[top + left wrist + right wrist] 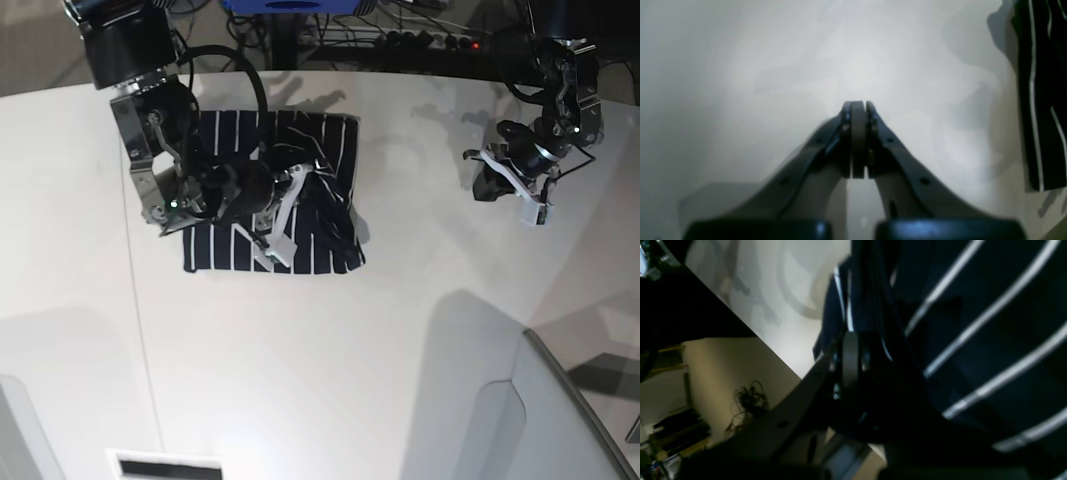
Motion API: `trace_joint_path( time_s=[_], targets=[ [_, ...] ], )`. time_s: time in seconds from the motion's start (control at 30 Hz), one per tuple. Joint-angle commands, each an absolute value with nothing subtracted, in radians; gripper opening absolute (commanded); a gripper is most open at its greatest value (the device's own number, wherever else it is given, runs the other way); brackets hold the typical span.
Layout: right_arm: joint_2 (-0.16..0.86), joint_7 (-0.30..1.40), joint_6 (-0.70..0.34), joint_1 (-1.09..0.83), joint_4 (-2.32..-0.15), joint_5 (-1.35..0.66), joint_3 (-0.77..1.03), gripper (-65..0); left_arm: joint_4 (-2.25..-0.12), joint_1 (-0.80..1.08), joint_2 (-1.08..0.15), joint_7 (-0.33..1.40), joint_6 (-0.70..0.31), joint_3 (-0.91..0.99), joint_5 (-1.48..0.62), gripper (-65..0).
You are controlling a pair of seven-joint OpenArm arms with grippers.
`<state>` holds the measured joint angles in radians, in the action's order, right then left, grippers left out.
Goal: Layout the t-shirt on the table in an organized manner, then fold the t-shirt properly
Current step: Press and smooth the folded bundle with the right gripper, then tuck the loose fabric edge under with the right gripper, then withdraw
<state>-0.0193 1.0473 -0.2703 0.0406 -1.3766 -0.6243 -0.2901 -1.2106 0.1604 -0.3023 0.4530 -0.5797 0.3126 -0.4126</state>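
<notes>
t-shirt (pixel 300 190) pinched in right claw (pixel 287 212)

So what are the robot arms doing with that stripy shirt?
They are folding it. The t-shirt lies on the white table, already folded into a rough rectangle. The right gripper is over the shirt, shut on a bunch of its cloth. The left gripper is shut too, but it holds nothing and hangs over bare table off to the side of the shirt.
</notes>
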Motion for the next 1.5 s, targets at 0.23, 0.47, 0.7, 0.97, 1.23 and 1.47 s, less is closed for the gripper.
trace_joint_path(
  time_s=[0.23, 0.47, 0.7, 0.97, 1.23, 1.47],
  targets=[
    [-0.082, 1.036, -0.289, 0.131, -1.245, -0.638, -0.364, -64.8, -1.230, 0.148, -0.320, 0.435, -0.588, 0.318, -0.426, -65.0],
    [-0.097, 1.066, -0.352, 0.203, -1.271, -0.639, -0.461, -64.8, -1.221, 0.130, -0.320, 0.437, -0.588, 0.321, -0.426, -65.0],
    [-0.004, 1.168, -0.351, 0.116, -1.518, -0.634, -0.272, -64.8, -1.221, 0.131, -0.341, 0.437, -0.588, 0.326, -0.426, -65.0],
    [0.071, 1.176, -0.352, 0.047, -1.511, -0.634, -0.196, -64.8, -1.221, 0.127, -0.348, 0.437, -0.588, 0.326, -0.426, -65.0],
    [0.013, 1.185, -0.360, 0.087, -1.382, -0.638, -0.263, -64.8, -1.221, 0.116, -0.344, 0.437, -0.588, 0.320, -0.426, -65.0],
    [-0.044, 1.135, -0.360, 0.170, -1.256, -0.638, -0.470, -64.8, -1.221, 0.114, -0.348, 0.437, -0.588, 0.326, -0.426, -65.0]
  ],
)
